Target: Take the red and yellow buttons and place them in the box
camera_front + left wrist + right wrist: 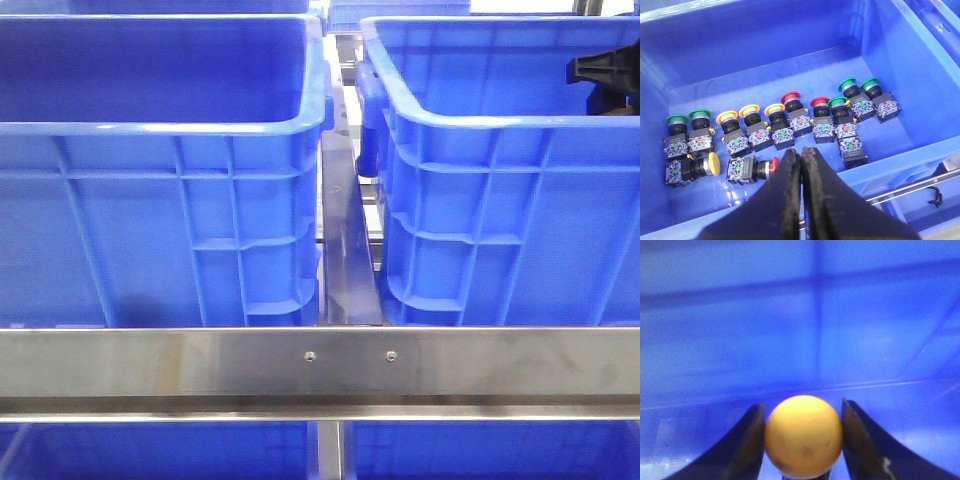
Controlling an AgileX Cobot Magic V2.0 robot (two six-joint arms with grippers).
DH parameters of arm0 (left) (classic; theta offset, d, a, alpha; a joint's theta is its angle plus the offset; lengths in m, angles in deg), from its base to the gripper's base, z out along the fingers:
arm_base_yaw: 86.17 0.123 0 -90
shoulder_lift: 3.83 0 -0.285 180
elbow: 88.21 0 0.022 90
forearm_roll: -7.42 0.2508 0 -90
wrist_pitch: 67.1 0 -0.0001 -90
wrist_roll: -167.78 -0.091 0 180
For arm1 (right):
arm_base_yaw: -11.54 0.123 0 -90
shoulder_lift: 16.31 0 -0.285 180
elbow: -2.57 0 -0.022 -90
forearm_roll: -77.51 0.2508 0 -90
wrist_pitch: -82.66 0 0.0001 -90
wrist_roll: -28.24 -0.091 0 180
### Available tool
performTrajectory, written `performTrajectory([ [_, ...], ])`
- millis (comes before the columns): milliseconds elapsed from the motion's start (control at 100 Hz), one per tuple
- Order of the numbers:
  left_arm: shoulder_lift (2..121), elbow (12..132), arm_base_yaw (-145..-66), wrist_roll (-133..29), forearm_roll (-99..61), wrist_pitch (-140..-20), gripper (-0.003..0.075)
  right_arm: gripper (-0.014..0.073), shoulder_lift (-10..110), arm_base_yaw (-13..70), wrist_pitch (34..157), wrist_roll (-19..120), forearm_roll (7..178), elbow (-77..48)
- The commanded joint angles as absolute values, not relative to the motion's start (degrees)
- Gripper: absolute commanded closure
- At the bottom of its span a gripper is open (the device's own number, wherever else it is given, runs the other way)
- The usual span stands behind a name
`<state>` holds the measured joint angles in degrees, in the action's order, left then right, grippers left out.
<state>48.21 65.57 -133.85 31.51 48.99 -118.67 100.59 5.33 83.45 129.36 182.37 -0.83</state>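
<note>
In the left wrist view a blue bin (765,65) holds a row of push buttons. Several have yellow caps (749,110), three have red caps (790,96), and one red button (774,166) and one yellow button (713,163) lie on their sides. My left gripper (801,151) is shut and empty, above the near wall of this bin, close to the lying red button. My right gripper (802,403) is shut on a yellow button (803,435), its round cap between the fingers, over a blue bin floor (790,330). A black part of the right arm (605,72) shows over the right bin.
Several green-capped buttons (848,83) stand among the others. In the front view two tall blue bins, left (160,125) and right (480,120), stand side by side with a narrow steel gap (345,250) between them. A steel rail (320,360) crosses in front.
</note>
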Motion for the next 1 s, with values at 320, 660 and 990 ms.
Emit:
performTrajectory([
  [320,48.0,67.0,-134.1,32.3,51.2,-115.9,0.0739,0.005,94.2,4.9,82.7,130.2,185.2,-0.7],
  [660,48.0,67.0,-134.1,32.3,51.0,-115.9,0.0739,0.0053,77.6,4.9,83.5,130.2,185.2,-8.8],
  [990,48.0,67.0,-134.1,32.3,51.0,-115.9,0.0739,0.0053,53.7,4.9,88.1,130.2,185.2,-24.9],
])
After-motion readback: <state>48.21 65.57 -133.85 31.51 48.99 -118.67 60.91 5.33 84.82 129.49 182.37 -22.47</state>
